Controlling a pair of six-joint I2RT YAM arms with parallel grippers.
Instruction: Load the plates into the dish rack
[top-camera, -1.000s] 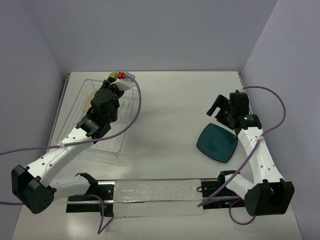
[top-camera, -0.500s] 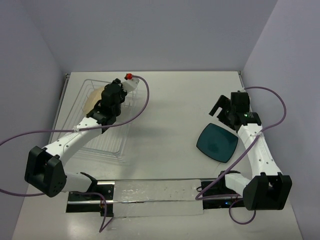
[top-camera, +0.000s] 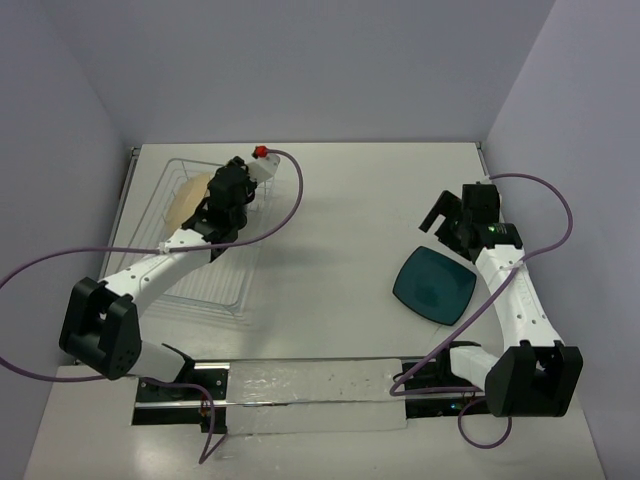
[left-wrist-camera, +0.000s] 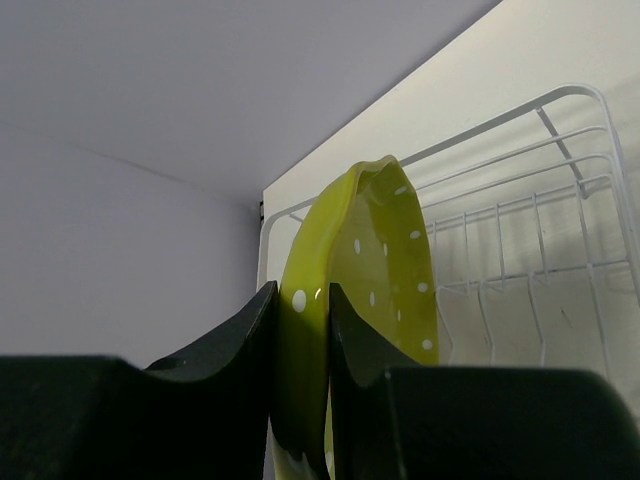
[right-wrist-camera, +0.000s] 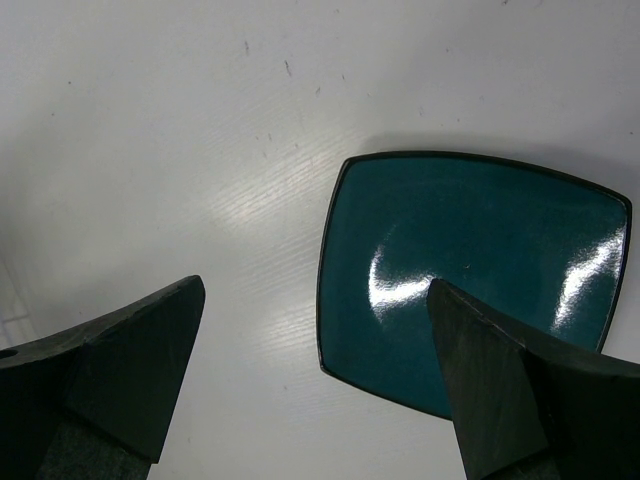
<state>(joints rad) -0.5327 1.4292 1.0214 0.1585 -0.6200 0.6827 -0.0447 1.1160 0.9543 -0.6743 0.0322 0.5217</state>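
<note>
In the left wrist view my left gripper is shut on the rim of the yellow-green plate with white dots, held on edge above the white wire dish rack. From above, the left gripper hangs over the rack's far end and hides that plate. A cream plate stands in the rack just left of it. The dark teal plate lies flat on the table at the right. My right gripper hovers open beyond its far corner. In the right wrist view the right gripper spans the teal plate's left edge, with nothing held.
Purple cables loop from both wrists over the table. A clear strip on a black rail runs along the near edge between the arm bases. Walls close the table on the left, back and right.
My left arm has come down over the rack's far end with the yellow-green plate, whose edge no longer shows from above. The right arm has barely moved.
</note>
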